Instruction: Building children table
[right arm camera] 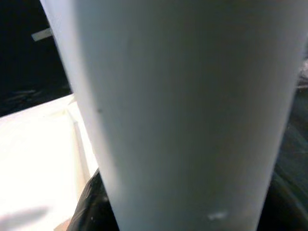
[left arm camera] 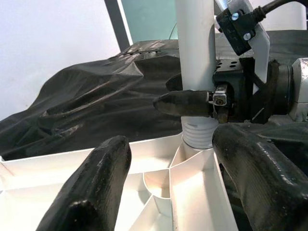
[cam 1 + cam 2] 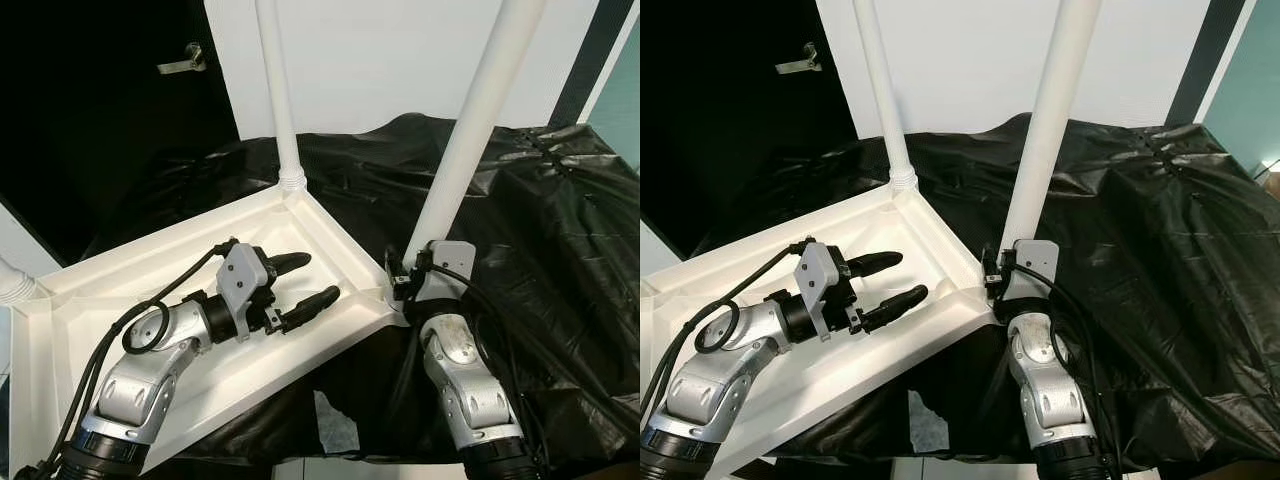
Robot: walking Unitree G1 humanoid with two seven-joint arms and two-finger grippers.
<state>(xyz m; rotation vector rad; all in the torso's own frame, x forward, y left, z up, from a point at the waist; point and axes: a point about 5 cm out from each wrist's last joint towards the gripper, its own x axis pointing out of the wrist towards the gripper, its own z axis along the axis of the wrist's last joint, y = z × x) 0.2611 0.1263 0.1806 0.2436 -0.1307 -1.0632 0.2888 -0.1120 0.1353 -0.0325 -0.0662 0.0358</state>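
Note:
A white children's table top (image 3: pixel 120 285) lies upside down on a black plastic sheet (image 3: pixel 540 220). Two white legs stand upright in its corners: a far leg (image 3: pixel 278 100) and a near leg (image 3: pixel 470 130). My left gripper (image 3: pixel 320 277) hovers open just above the ribbed underside, pointing toward the near corner, with nothing between its fingers (image 2: pixel 91 192). My right gripper (image 3: pixel 412 272) is shut on the near leg just above its threaded base (image 2: pixel 198 134). In the right wrist view the near leg (image 1: pixel 183 115) looms close and blurred.
Part of another leg (image 3: pixel 15 285) shows at the table top's left corner. A black door with a metal handle (image 3: pixel 185 60) stands at the back left, beside a white wall (image 3: pixel 380 60). The sheet has a pale gap (image 3: pixel 335 425) near the front edge.

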